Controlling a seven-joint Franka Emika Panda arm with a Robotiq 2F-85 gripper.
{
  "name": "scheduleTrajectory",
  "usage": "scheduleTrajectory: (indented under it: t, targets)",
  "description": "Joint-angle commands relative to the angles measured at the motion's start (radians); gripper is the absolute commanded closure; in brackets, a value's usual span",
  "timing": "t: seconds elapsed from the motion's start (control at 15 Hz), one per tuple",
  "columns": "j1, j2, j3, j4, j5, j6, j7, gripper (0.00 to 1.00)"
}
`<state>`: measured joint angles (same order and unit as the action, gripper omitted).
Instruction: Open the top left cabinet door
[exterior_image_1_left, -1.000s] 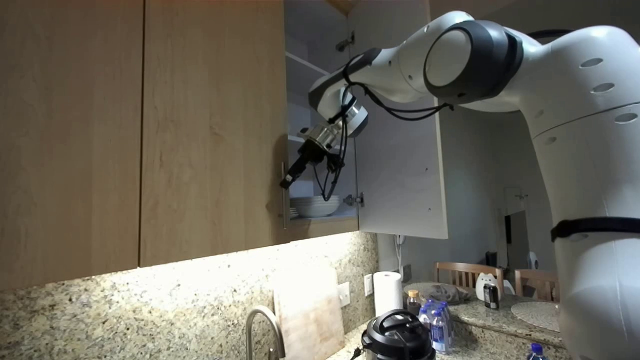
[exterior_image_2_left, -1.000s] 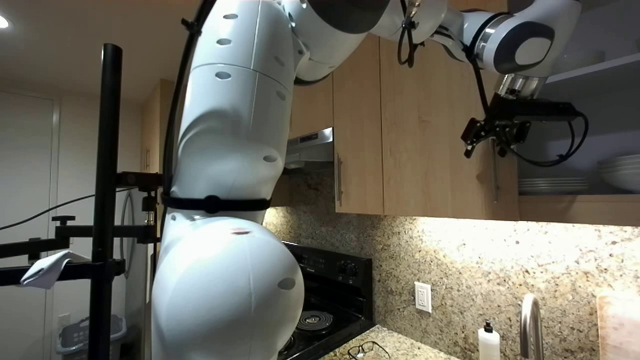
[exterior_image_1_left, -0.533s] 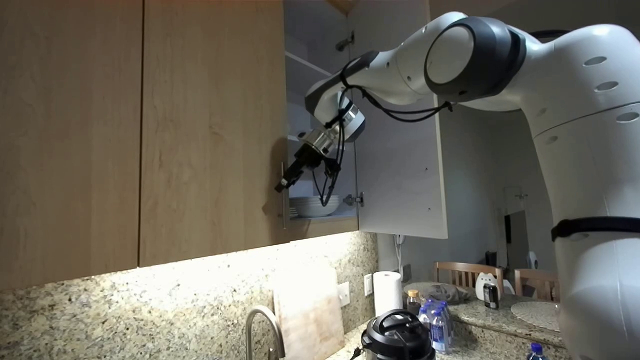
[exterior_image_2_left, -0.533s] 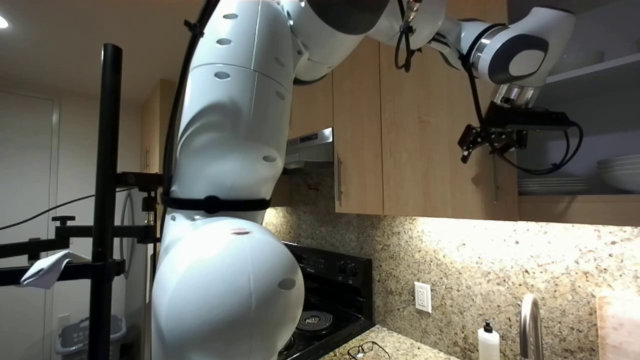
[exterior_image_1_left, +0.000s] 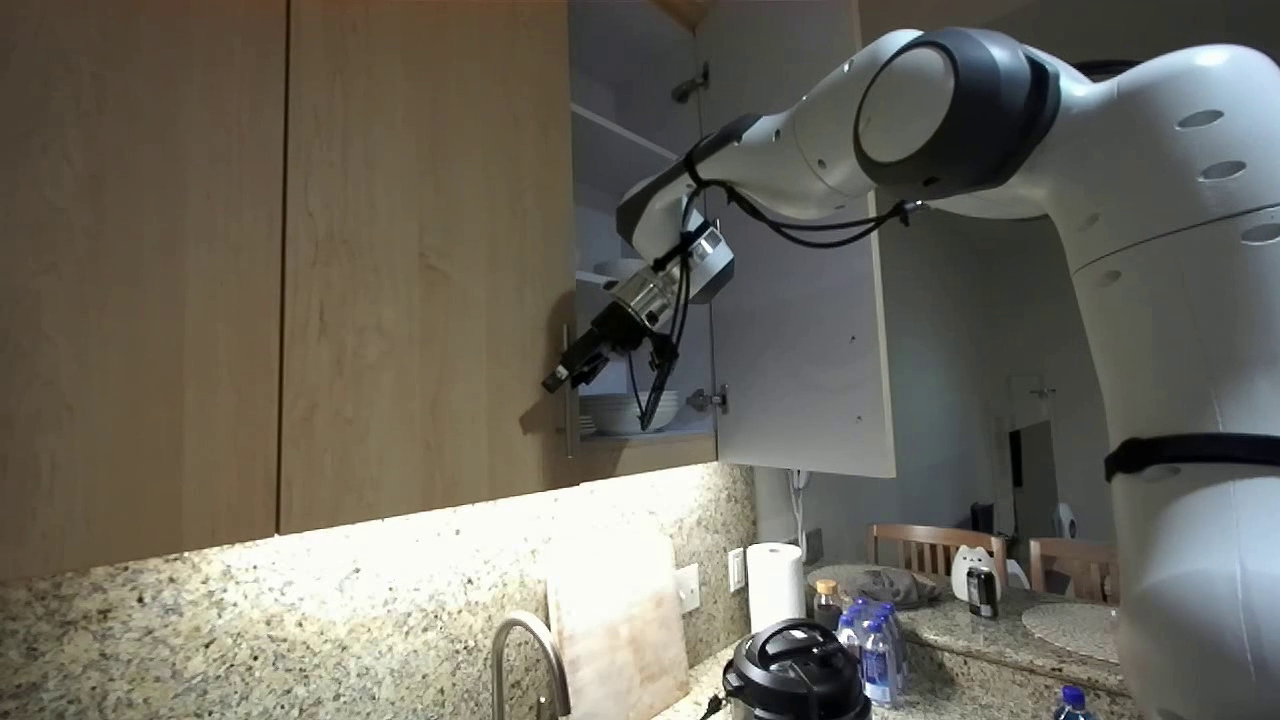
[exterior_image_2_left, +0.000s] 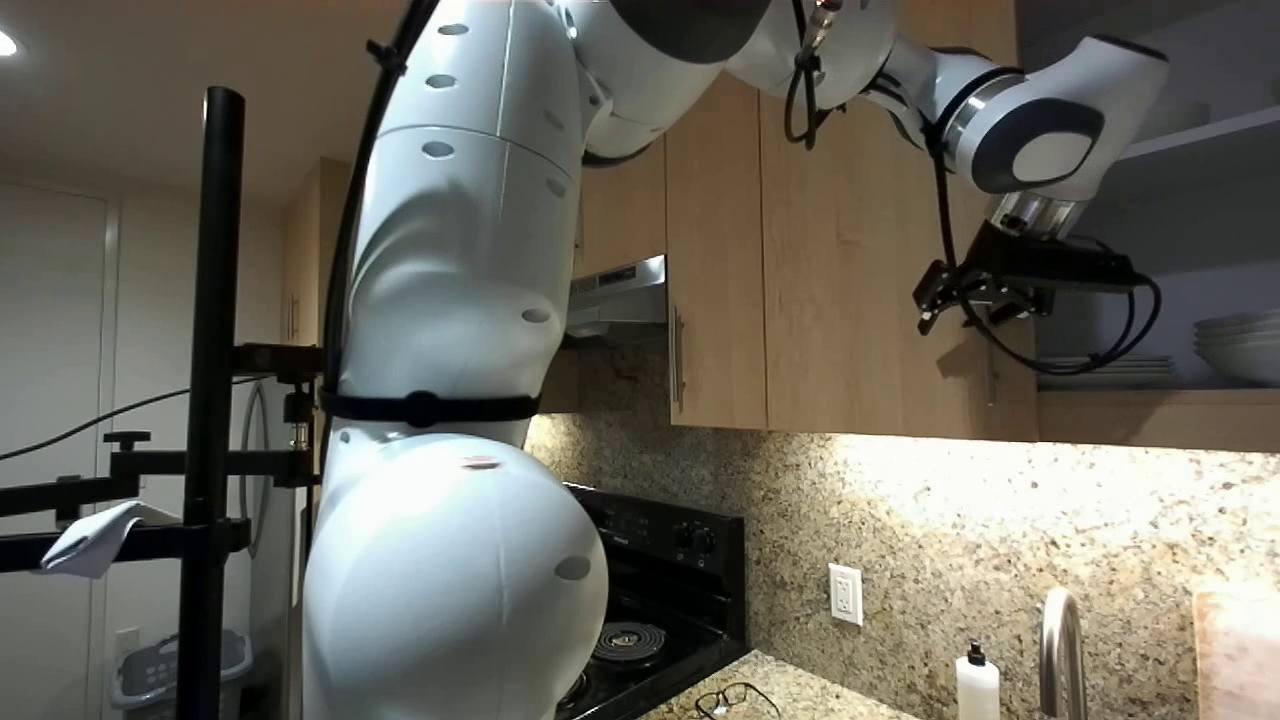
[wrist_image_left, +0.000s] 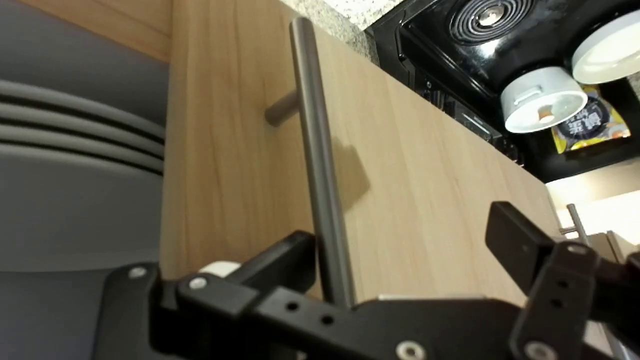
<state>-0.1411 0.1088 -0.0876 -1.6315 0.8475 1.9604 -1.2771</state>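
- The black metal two-finger gripper (wrist_image_left: 406, 248) is nearest, its dark, blocky fingers (wrist_image_left: 295, 260) spread well apart and holding nothing.
- The slim, round, silver metal bar handle (wrist_image_left: 320, 160) shows between those fingers in the wrist view, just beside one of them; whether the two touch, I can't tell. It looks hard and smooth, so a loose hold would probably slide along it. The straight stretch clear of the short round metal post (wrist_image_left: 282, 107) seems the best place to take hold, with a finger squarely on either side.
- The tall, flat, light-brown wood-grain cabinet door (wrist_image_left: 430, 210) is directly behind this bar and looks closed in both exterior views, level with its flat, light-brown wooden neighbour door (exterior_image_1_left: 140, 270). I'd expect it to be stiff and moderately heavy, but to swing rather than need lifting: some resistance at the start, then an easy travel, the pull following an arc.
- Stacked round white dishes (wrist_image_left: 80, 127) sit in the open, wood-edged cabinet bay (exterior_image_1_left: 650, 455) beside the door's handle edge; they're probably breakable, so a sideways slip of the fingers that way would be costly.
- Farther off, a pale grey-white flat door panel (exterior_image_1_left: 800, 330) stands swung out past that bay.
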Motion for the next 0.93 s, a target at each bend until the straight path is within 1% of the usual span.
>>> scheduleTrajectory:
  t: [0.0, 0.2, 0.33, 0.53, 0.67, 0.87]
  targets:
    - [0.031, -0.085, 0.030, -0.167, 0.147, 0.167, 0.000, 0.00]
    - [0.053, -0.152, 0.040, -0.287, 0.318, 0.337, -0.043, 0.00]
    - [0.071, -0.167, 0.045, -0.321, 0.414, 0.408, -0.084, 0.00]
    - [0.087, -0.191, 0.043, -0.365, 0.494, 0.438, -0.132, 0.00]
    - [0.087, -0.197, 0.040, -0.385, 0.503, 0.422, -0.166, 0.00]
    - [0.085, -0.219, 0.038, -0.425, 0.503, 0.412, -0.181, 0.00]
